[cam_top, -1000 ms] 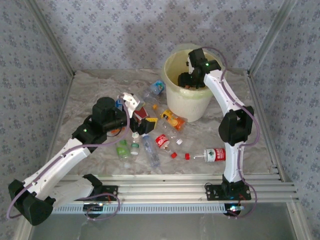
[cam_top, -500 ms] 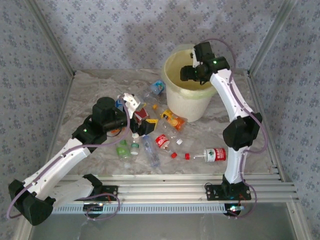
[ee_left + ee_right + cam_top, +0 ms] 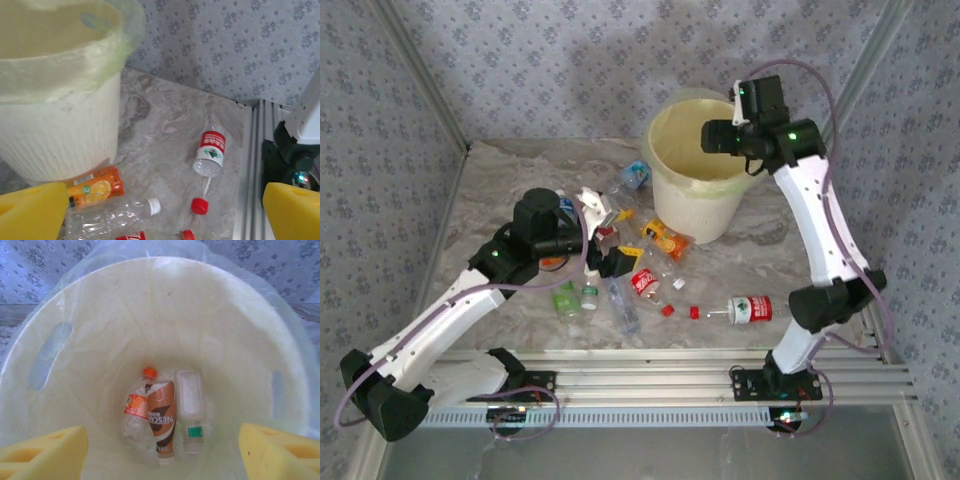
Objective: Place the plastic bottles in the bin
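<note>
The bin [image 3: 695, 205] stands at the back of the table, its pale liner folded over the rim. My right gripper [image 3: 720, 136] hovers above its mouth, open and empty [image 3: 162, 455]. Three plastic bottles lie on the bin's floor [image 3: 165, 310]: an orange-capped one [image 3: 136, 407], a brown-labelled one [image 3: 161, 417] and a green-labelled one [image 3: 191, 407]. My left gripper [image 3: 603, 232] is open over the scattered pile, nothing between its yellow pads [image 3: 162, 215]. Below it lie an orange-labelled bottle [image 3: 95, 186], a white-capped clear bottle [image 3: 115, 215] and a red-labelled bottle [image 3: 210, 150].
More bottles lie left of the bin: a green one [image 3: 565, 298], a blue-labelled one [image 3: 635, 175] and a red-labelled one [image 3: 643, 282]. Red-capped bottles sit near the front. Aluminium rails [image 3: 650, 365] run along the near edge; patterned walls close three sides.
My right gripper has risen out of the bin and moved up and to the right, jaws widening, with no bottle in it. The left gripper has shifted slightly right over the pile.
</note>
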`<state>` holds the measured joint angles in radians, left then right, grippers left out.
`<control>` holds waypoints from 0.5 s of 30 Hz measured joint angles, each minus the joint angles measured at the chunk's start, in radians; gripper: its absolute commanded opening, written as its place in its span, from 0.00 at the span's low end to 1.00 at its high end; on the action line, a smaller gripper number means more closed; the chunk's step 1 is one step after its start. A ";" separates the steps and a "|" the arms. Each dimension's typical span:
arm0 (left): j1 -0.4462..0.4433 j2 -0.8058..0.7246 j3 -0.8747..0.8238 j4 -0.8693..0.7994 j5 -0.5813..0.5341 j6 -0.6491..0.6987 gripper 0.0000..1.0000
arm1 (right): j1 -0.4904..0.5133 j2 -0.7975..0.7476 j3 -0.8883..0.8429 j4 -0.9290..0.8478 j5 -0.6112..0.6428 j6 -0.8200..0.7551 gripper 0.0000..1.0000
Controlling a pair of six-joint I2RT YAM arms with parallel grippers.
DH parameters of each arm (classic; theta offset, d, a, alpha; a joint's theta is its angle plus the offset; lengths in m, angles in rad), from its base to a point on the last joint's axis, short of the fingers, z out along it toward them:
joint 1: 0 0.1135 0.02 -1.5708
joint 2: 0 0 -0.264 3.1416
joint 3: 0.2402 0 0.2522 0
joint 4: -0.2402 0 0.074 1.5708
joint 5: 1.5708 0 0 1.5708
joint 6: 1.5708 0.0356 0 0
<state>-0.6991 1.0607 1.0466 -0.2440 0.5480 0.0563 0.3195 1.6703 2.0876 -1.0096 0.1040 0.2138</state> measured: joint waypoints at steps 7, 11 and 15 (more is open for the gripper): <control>-0.056 0.034 0.005 -0.028 0.013 0.007 1.00 | 0.006 -0.248 -0.217 -0.024 0.066 0.084 0.85; -0.081 0.036 0.006 -0.038 0.013 0.008 1.00 | 0.006 -0.398 -0.393 -0.056 0.092 0.166 0.86; -0.103 0.036 0.006 -0.045 0.012 0.008 1.00 | 0.006 -0.546 -0.602 -0.072 0.100 0.252 0.87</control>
<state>-0.8021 1.0969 1.0527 -0.2890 0.5602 0.0639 0.3260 1.1240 1.4853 -1.0821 0.2039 0.4660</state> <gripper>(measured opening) 0.995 0.866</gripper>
